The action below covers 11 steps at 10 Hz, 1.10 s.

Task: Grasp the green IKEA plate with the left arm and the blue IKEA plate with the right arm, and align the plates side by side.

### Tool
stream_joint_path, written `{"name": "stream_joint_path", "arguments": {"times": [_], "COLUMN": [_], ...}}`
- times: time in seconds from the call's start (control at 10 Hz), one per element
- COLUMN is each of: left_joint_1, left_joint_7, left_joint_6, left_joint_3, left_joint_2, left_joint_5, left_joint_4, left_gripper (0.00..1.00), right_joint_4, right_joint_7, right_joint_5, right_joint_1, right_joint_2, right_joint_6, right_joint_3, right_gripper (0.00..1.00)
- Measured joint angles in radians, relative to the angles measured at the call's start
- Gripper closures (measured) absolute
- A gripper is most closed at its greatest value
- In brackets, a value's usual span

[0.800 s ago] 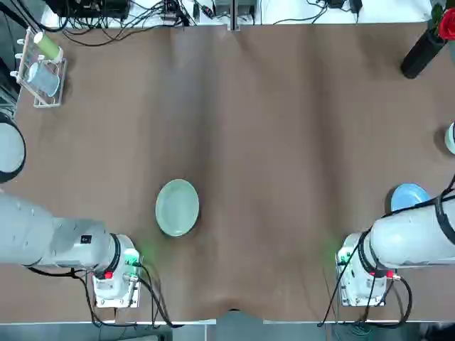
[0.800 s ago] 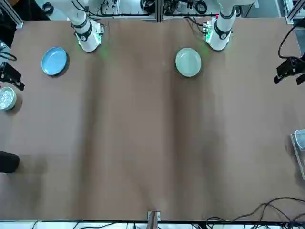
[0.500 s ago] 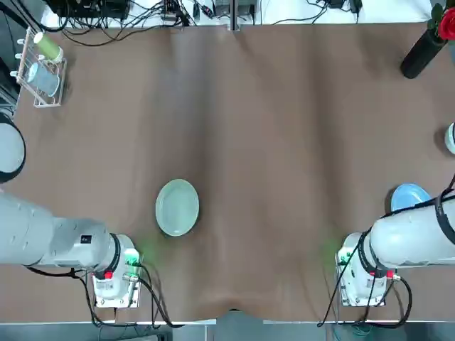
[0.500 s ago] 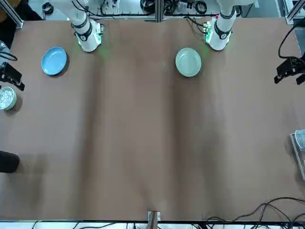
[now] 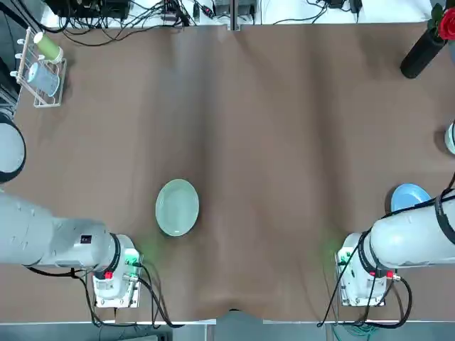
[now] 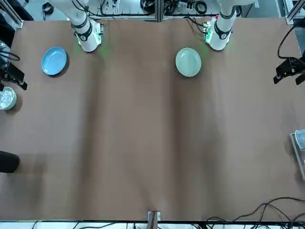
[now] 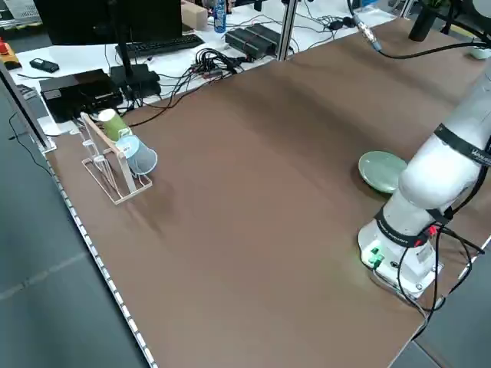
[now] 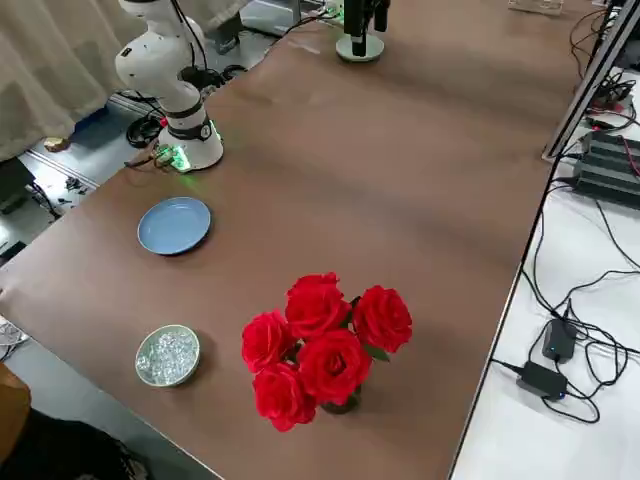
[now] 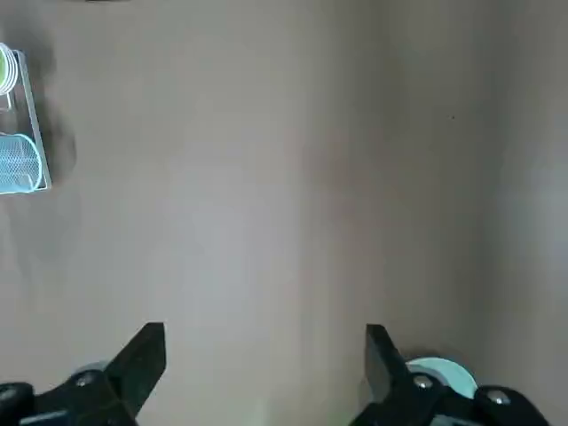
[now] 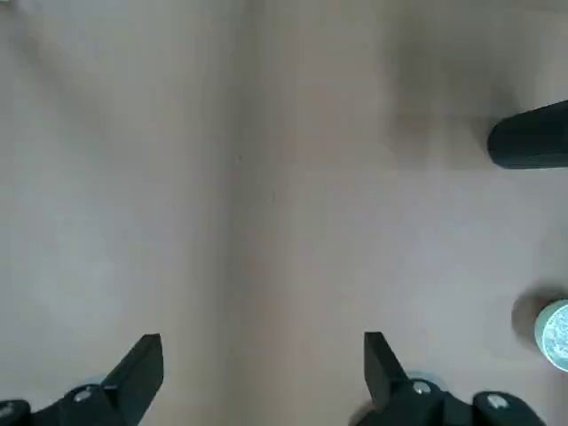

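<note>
The green IKEA plate (image 5: 177, 207) lies flat on the brown table, just ahead and to the right of the left arm's base (image 5: 114, 280). It also shows in the front view (image 6: 188, 62) and in the left side view (image 7: 381, 170). The blue IKEA plate (image 5: 409, 195) lies near the table's right edge, partly under the right arm (image 5: 412, 238), and shows whole in the front view (image 6: 54, 60). Both grippers show in their wrist views and at the edges of the front view, high above the table. The left gripper (image 9: 264, 355) is open and empty. The right gripper (image 10: 260, 364) is open and empty too.
A cup rack (image 5: 41, 67) stands at the far left corner. A black vase of red roses (image 8: 320, 345) and a bowl of glass beads (image 8: 167, 355) stand along the right edge. Cables run along the far edge. A round joint of the left arm shows at the left edge.
</note>
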Motion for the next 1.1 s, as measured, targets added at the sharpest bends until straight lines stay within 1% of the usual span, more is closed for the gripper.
{"name": "stream_joint_path", "arguments": {"times": [0.2, 0.3, 0.4, 0.6, 0.8, 0.9, 1.1], "left_joint_1": [-0.004, -0.004, -0.004, -0.004, -0.004, -0.004, -0.006], "left_joint_7": [-0.011, -0.023, -0.028, -0.032, -0.053, -0.082, -0.176], "left_joint_6": [-0.006, -0.007, 0.003, 0.065, 0.126, 0.159, 0.248], "left_joint_3": [-0.015, -0.029, -0.043, -0.069, -0.102, -0.137, -0.248], "left_joint_2": [-0.008, -0.026, -0.059, -0.16, -0.269, -0.311, -0.36], "left_joint_5": [0.0, 0.0, 0.0, 0.0, 0.0, 0.0, -0.007], "left_joint_4": [-0.024, -0.06, -0.12, -0.291, -0.471, -0.556, -0.707], "left_gripper": [0.01, 0.01, 0.01, 0.01, 0.01, 0.01, 0.01], "right_joint_4": [0.0, -0.004, -0.024, -0.094, -0.202, -0.275, -0.449], "right_joint_7": [-0.018, -0.018, -0.017, -0.017, -0.017, -0.015, -0.016], "right_joint_5": [-0.002, -0.001, -0.001, 0.008, 0.041, 0.089, 0.202], "right_joint_1": [-0.005, -0.012, -0.021, -0.048, -0.075, -0.1, -0.187], "right_joint_2": [0.001, 0.003, 0.002, -0.004, -0.044, -0.075, -0.132], "right_joint_6": [-0.019, -0.042, -0.053, -0.043, 0.003, 0.033, 0.086], "right_joint_3": [-0.005, -0.006, -0.006, -0.007, -0.008, -0.01, -0.013], "right_gripper": [0.0, 0.0, 0.01, 0.02, 0.02, 0.02, 0.02]}}
